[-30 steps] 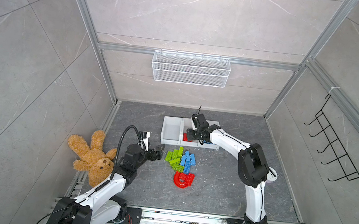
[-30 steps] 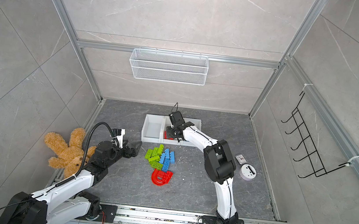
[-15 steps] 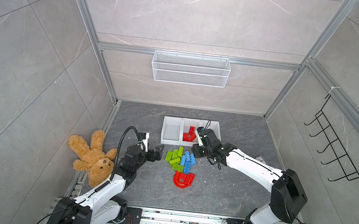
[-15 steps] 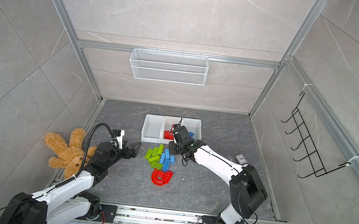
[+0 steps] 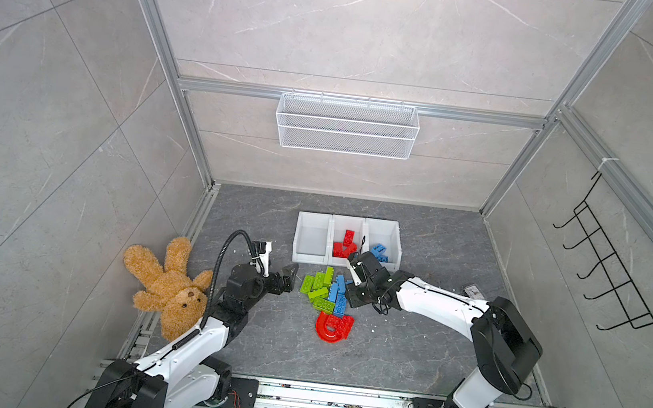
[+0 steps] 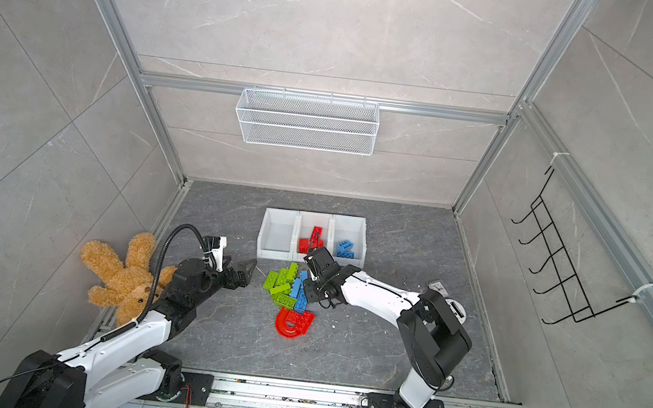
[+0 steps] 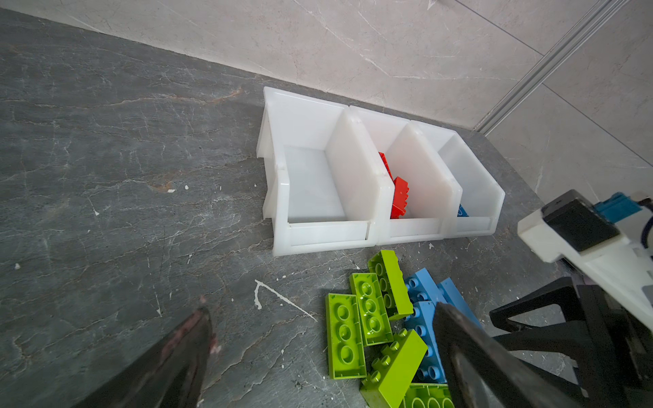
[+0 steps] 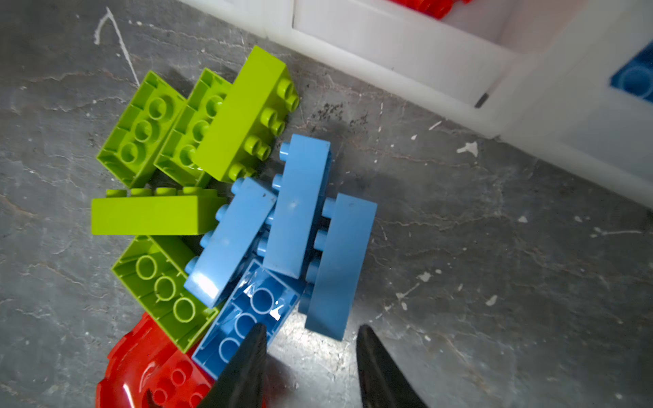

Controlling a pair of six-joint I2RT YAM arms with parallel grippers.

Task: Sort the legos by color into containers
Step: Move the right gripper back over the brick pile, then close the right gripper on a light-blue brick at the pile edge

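**Grey stone floor, bricks part sorted**

Low over the dark marbled floor point(image 5: 404, 348), the right claw point(image 8: 311, 328) hangs with its two black fingers spread and nothing between them. One fingertip overlaps an upturned blue brick point(image 8: 243, 311) at the edge of the loose pile. The other stands over bare floor just beside a blue brick lying on its side. Whether either tip touches plastic cannot be told.

In the pile, the blue bricks point(image 8: 300, 212) lean on one another on the side nearest that claw. The lime green bricks point(image 8: 243, 113) lie on the far side of them, several with their hollow undersides up. A red arch point(image 5: 331, 328) rests against the pile's near edge, towards the arms' bases.

From the opposite side the left claw point(image 7: 322, 309) points at the heap, its fingers wide apart and empty. It is near the green bricks but clear of them.

Just behind the pile, towards the back wall, stand the containers point(image 5: 310, 258), three white bins joined in a row. The middle one holds red bricks point(image 5: 347, 241). The one at the right end in both top views holds sorted blue pieces point(image 6: 346, 249).

Farther out, a brown teddy bear point(image 5: 169, 279) lies against the side wall beside the left arm. A white wire basket point(image 5: 346, 125) hangs on the back wall, and a black hook rack point(image 5: 609, 275) on the opposite side wall.
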